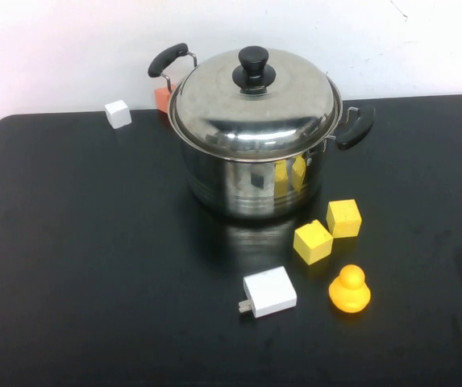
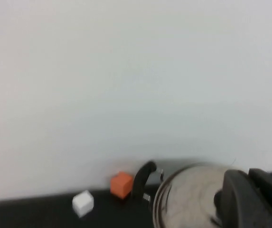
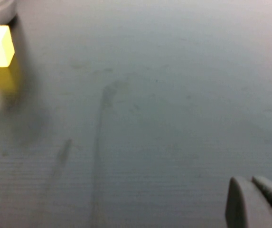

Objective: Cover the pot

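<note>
High view: lidded pot (image 1: 255,173), both hands beyond it, unseen

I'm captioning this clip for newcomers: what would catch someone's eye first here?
First the large shiny stainless steel stockpot at the middle back of the black table, its domed steel lid with a black knob already on. Next, the bright orange-yellow rubber duck and two yellow cubes in front of it, to the right. The left gripper is high above the table; the right gripper is over bare table.
</note>
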Available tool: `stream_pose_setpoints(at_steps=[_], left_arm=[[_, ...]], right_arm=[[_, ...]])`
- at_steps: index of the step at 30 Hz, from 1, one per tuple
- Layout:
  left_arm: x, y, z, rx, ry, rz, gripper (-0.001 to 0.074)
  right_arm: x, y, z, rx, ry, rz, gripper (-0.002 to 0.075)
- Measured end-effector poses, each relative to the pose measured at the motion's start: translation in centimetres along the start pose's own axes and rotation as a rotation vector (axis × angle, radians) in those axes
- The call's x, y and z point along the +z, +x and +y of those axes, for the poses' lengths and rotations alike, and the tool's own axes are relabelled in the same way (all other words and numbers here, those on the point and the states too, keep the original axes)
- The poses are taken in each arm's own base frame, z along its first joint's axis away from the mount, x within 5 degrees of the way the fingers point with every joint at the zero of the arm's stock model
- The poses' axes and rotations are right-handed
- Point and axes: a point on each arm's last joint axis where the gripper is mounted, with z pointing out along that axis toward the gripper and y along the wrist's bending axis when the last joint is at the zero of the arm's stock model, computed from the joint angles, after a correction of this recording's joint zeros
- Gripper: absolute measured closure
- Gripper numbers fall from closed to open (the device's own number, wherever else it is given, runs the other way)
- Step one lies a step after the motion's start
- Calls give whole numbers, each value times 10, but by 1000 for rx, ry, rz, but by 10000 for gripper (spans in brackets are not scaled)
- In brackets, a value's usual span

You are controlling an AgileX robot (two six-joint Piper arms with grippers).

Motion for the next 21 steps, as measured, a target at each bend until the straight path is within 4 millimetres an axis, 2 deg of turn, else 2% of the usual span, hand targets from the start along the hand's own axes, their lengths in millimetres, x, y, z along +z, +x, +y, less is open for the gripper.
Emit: stream_pose_setpoints(at_steps=[3, 8, 17, 21], left_arm=[[-7, 2, 4, -4, -16, 23, 735], [-7, 5, 6, -4, -37, 62, 735], [10, 15, 5, 54, -77, 113, 735], [-2, 19, 10, 46, -78, 115, 735]], right_arm=[[0, 0, 0, 0, 0, 0, 728], [0, 0, 0, 0, 0, 0, 728], [0, 0, 0, 0, 0, 0, 728], [0, 0, 0, 0, 0, 0, 728]])
